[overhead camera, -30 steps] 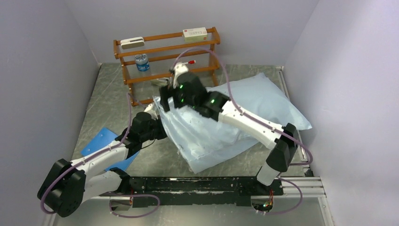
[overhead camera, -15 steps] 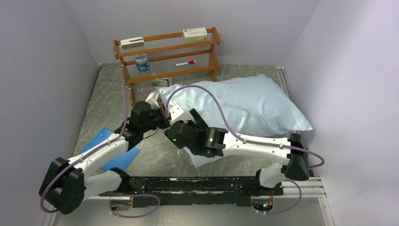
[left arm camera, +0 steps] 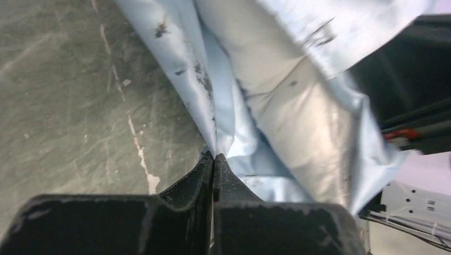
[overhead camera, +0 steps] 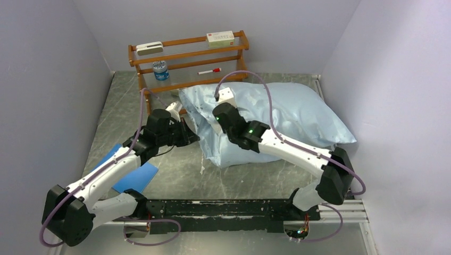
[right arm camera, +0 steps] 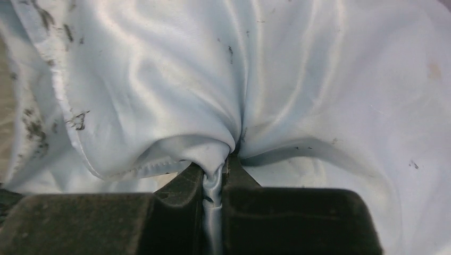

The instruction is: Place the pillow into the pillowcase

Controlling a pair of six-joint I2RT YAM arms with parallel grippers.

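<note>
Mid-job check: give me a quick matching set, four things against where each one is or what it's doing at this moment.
Things:
1. left gripper
2. white box
3. red marker
4. blue sheet

Places or states:
A. top shelf of the rack
B. flat on the table, partly under the left arm
C. shut on the edge of the pillowcase
D. on the rack, a shelf lower down

Pairs: 1-C, 2-A, 3-D, 4-B
</note>
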